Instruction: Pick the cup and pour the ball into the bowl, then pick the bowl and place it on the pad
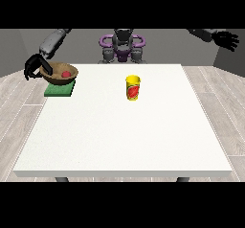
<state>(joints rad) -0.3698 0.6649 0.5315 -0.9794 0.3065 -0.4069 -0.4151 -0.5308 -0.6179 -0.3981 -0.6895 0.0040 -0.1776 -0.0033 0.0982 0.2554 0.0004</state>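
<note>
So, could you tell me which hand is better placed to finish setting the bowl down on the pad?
The robot's right hand, at the view's left: it is at the bowl over the green pad. The other hand is raised far off the table.

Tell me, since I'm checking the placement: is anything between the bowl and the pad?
Nothing visible. The bowl, red ball inside, is still held just above the green pad, with the robot hand at the view's left at its rim.
</note>
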